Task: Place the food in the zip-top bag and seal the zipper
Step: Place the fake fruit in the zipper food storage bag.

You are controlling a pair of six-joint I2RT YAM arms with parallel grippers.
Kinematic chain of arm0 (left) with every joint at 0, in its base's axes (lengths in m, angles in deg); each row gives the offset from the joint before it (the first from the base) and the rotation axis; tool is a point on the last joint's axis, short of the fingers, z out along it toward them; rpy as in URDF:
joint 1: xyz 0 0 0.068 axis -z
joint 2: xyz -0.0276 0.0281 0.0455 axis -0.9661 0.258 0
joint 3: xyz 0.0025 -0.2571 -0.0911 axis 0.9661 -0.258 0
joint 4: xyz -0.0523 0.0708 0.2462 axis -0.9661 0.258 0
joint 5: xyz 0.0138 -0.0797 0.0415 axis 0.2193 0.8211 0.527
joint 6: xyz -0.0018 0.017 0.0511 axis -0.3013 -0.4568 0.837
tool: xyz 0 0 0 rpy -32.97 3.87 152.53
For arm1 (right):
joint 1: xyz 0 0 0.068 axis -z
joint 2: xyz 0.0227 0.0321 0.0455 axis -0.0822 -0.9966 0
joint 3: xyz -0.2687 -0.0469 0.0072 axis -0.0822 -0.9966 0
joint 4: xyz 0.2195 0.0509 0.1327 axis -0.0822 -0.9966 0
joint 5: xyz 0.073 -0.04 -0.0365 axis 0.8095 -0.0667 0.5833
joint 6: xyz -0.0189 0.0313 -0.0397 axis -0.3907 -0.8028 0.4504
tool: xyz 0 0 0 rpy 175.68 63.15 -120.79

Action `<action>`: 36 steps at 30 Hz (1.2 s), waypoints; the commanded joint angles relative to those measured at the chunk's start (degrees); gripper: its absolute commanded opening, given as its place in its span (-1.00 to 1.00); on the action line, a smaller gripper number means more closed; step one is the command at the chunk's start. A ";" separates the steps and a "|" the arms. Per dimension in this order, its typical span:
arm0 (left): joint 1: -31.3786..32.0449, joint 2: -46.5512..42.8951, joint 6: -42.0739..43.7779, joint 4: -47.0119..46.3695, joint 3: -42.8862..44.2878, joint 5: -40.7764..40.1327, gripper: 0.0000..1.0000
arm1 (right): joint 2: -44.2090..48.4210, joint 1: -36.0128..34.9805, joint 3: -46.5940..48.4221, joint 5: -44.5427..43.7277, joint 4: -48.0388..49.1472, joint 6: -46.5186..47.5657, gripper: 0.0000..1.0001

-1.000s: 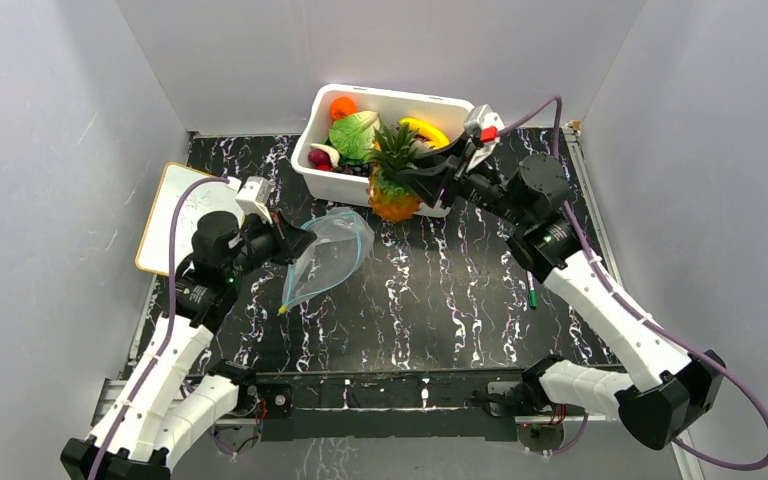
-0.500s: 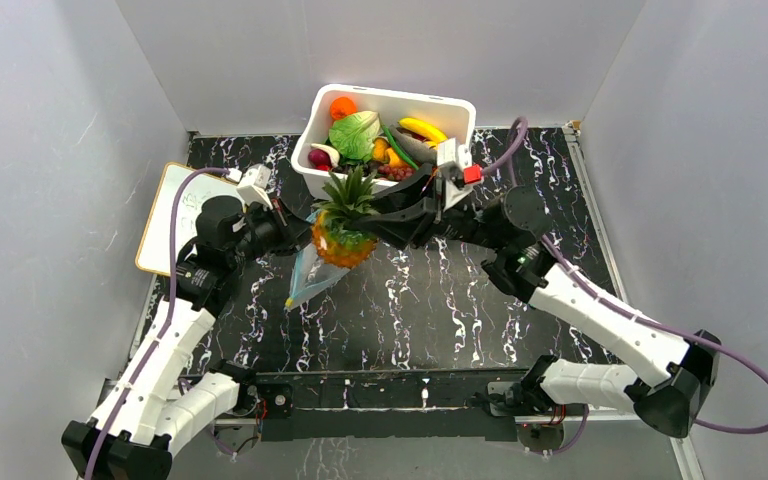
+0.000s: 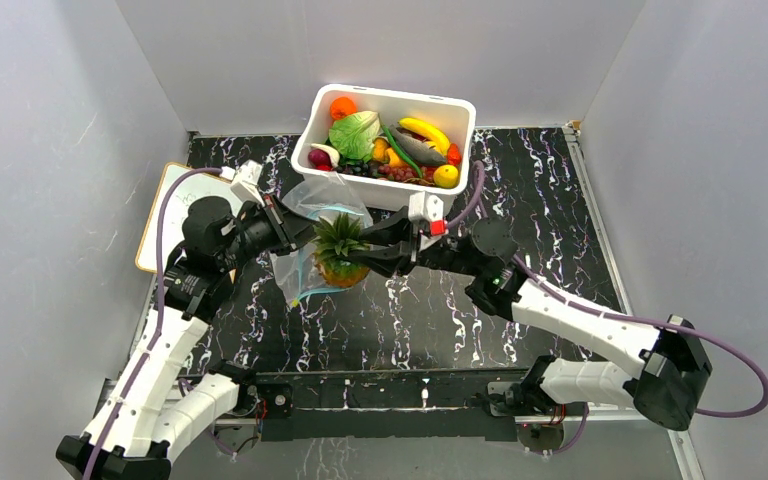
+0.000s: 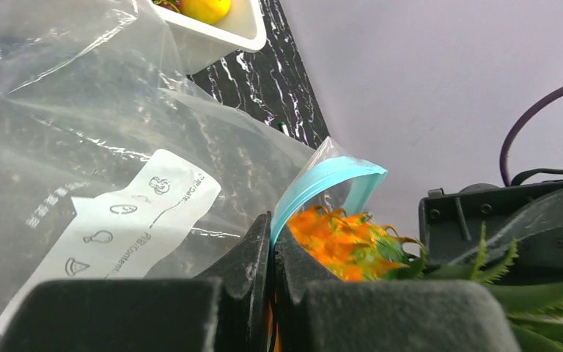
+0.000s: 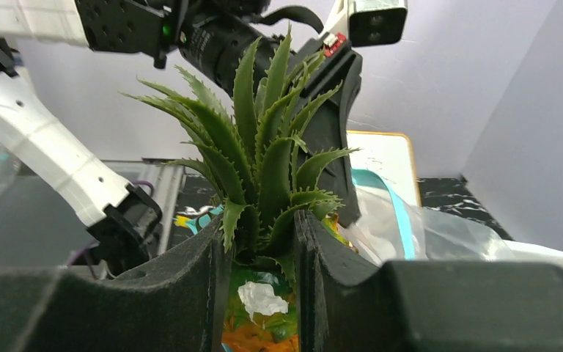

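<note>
Judged main risk as a snag: fat orange pineapple (image 3: pixel 336 270) vs. slack bag mouth, w/ only one lip of zip-top bag (image 3: pixel 322 198) held up, so could have pressed film flat or shoved bag along surface (image 3: pixel 430 320) instead of going in. Could also have hooked spiky crown on teal zipper (image 4: pixel 324 182), or tugged lip out of left claw (image 4: pixel 271 236) if driven in too hard. Poss. slip too, given grip on leaf base only, not on body. Re left claw: clamped fully shut on bag's mouth edge, right beside zipper, holding mouth lifted off surface. Re right claw (image 5: pixel 260 233): part open, closed onto base of pineapple's crown, leaves poking up btwn fingers. Found pineapple at bag mouth, orange body just behind zipper strip in left wrist view; couldn't tell how far inside. Noted rest of food (image 3: pixel 358 135) in white tub (image 3: pixel 392 93) at back, just beyond bag.
</note>
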 commanded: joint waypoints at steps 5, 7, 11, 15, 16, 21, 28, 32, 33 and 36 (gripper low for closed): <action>0.18 -0.20 -2.98 0.50 2.55 4.85 -1.00 | 5.94 -0.25 -3.62 -1.47 9.72 9.10 -0.69; 0.18 0.28 -3.43 1.01 2.88 5.99 -1.00 | 5.68 -0.25 -3.30 0.45 12.29 9.15 -0.69; 0.18 1.32 -3.15 3.27 4.51 7.88 -1.00 | 5.51 -0.30 -2.96 4.00 14.73 12.23 -0.69; 0.20 1.38 -4.73 2.81 5.53 10.34 -1.00 | 6.11 -0.43 -5.38 5.57 10.48 20.96 -0.69; 0.19 1.27 -5.22 2.42 5.64 11.04 -1.00 | 6.59 -0.39 -6.60 5.72 9.68 23.19 -0.69; 0.17 1.11 -7.35 1.28 5.79 13.42 -1.00 | 10.17 -0.42 -10.36 5.12 4.90 29.76 -0.69; 0.18 1.69 -7.16 2.01 6.23 14.77 -1.00 | 10.76 -0.43 -8.82 9.52 -1.76 36.33 -0.68; 0.18 2.34 -4.86 3.40 5.89 15.38 -1.00 | 9.86 -0.52 -5.71 14.22 -3.51 39.59 -0.68; 0.18 2.49 -4.65 3.38 5.69 15.75 -1.00 | 9.59 -0.59 -4.97 15.24 -4.39 40.57 -0.68; 0.19 2.92 -4.90 2.56 5.44 17.75 -1.00 | 8.52 -0.61 -3.57 16.36 -9.14 45.07 -0.68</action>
